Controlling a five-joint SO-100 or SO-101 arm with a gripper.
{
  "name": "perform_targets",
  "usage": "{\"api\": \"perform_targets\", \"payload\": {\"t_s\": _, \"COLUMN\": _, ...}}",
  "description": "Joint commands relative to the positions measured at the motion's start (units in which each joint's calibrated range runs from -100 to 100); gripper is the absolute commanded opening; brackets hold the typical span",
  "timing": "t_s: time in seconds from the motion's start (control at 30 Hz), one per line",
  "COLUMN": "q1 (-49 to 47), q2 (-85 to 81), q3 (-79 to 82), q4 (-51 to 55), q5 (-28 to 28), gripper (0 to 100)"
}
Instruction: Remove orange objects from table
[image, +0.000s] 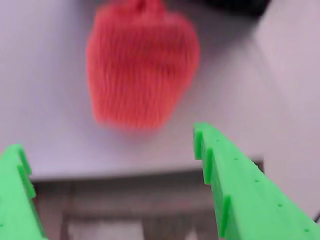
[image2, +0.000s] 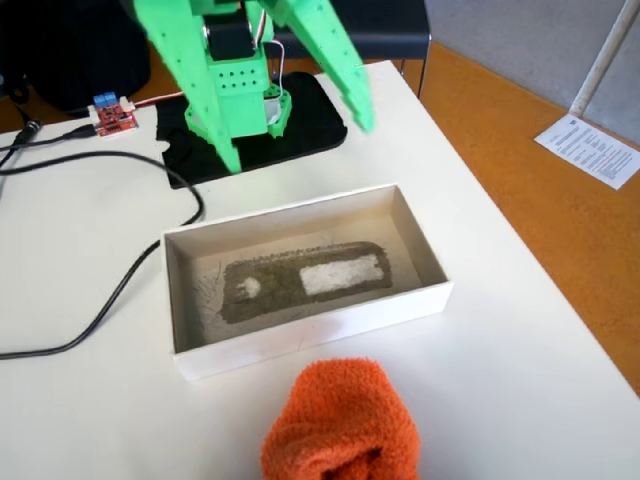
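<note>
The orange object (image2: 340, 422), a fuzzy terry-cloth bundle, lies on the white table (image2: 520, 330) near its front edge in the fixed view, just in front of the white box. In the blurred wrist view the orange object (image: 140, 70) sits ahead of the fingers, apart from them. My green gripper (image2: 295, 135) hangs open above the far side of the box with nothing between its fingers. In the wrist view the gripper (image: 107, 142) shows as two green fingers (image: 240, 185) spread wide at the bottom corners.
A shallow white box (image2: 310, 335) with a grey-stained bottom lies mid-table between the arm and the bundle. Behind it are the black base mat (image2: 310, 125), a red circuit board (image2: 113, 117) and black cables (image2: 100, 300) at left. The table's right edge drops to an orange-brown floor with a paper (image2: 590, 150).
</note>
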Motion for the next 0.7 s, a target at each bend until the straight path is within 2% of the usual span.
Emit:
{"api": "perform_targets", "payload": {"t_s": 0.0, "q1": 1.6, "q2": 11.1, "q3": -8.4, "q4": -8.4, "q5": 1.0, "gripper": 32}}
{"api": "perform_targets", "payload": {"t_s": 0.07, "q1": 1.9, "q2": 15.5, "q3": -9.2, "q4": -10.3, "q5": 1.3, "gripper": 29}}
{"api": "perform_targets", "payload": {"t_s": 0.17, "q1": 2.4, "q2": 20.7, "q3": -8.6, "q4": -12.9, "q5": 1.9, "gripper": 33}}
{"api": "perform_targets", "payload": {"t_s": 0.4, "q1": 2.1, "q2": 30.1, "q3": -8.7, "q4": -20.9, "q5": 1.5, "gripper": 33}}
{"api": "perform_targets", "payload": {"t_s": 0.67, "q1": 0.7, "q2": 39.7, "q3": -18.2, "q4": -21.2, "q5": 1.2, "gripper": 33}}
